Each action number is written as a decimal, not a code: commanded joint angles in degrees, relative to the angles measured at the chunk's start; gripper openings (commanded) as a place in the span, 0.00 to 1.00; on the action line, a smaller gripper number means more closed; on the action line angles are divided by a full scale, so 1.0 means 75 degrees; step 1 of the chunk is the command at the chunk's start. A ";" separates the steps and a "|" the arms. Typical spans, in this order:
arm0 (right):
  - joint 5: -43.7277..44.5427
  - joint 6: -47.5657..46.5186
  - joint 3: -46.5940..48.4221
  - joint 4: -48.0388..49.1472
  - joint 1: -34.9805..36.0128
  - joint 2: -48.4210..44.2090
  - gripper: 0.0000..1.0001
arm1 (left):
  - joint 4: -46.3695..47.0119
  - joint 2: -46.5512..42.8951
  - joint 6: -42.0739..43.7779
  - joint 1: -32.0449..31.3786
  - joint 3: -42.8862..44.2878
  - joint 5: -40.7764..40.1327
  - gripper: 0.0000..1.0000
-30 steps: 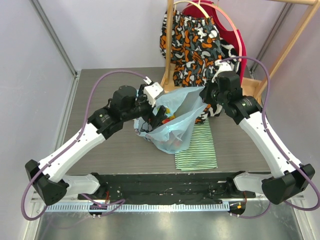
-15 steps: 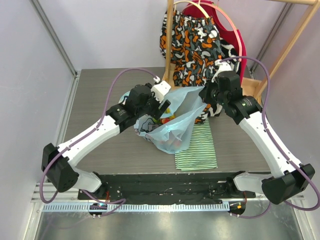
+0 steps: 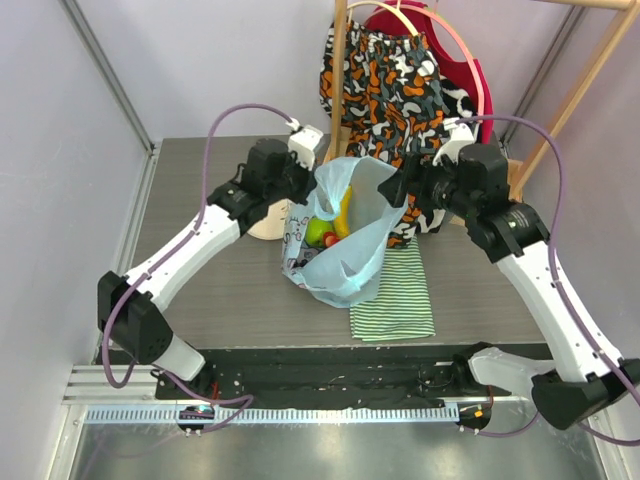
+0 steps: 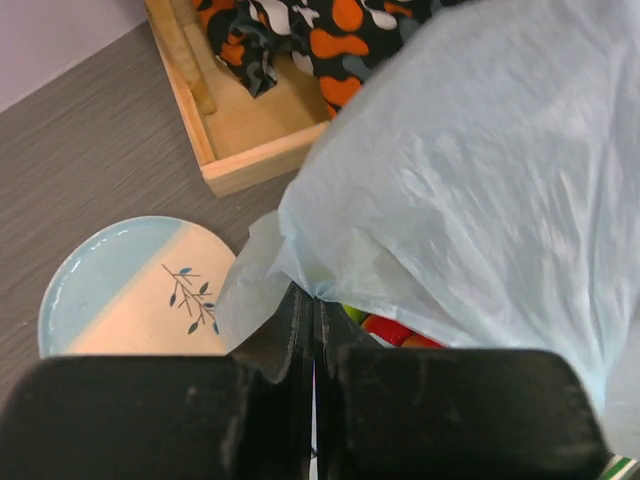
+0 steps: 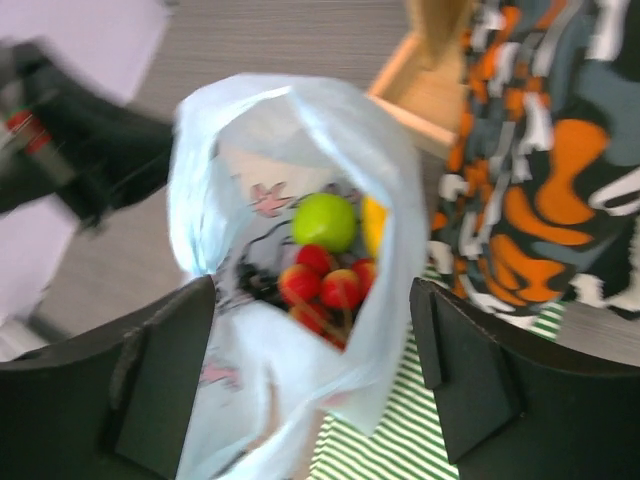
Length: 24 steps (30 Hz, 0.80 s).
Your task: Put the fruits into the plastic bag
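Left wrist, left gripper [image 4: 313, 305] pinching plastic bag [image 4: 470, 180]

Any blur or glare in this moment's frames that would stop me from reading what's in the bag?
Right wrist view: soft and smeared throughout, worst at its left edge, yet the green apple and strawberries inside the plastic bag are legible. Left wrist view: sharp on the bag and the plate. Top external view: evenly lit, sharp, no glare on the bag.
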 commanded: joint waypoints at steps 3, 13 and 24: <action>-0.2982 0.0642 -0.0255 0.0326 0.0029 -0.0622 0.90 | 0.0196 0.0051 -0.1524 0.0740 0.0305 0.1768 0.00; -0.2190 0.1288 -0.2201 -0.0179 0.0088 -0.1221 0.92 | 0.0431 0.0145 -0.2181 0.1046 0.0223 0.2579 0.00; -0.2110 0.1465 -0.2415 -0.0316 0.0252 -0.1161 0.88 | 0.0325 0.0098 -0.2240 0.1186 0.0246 0.2590 0.00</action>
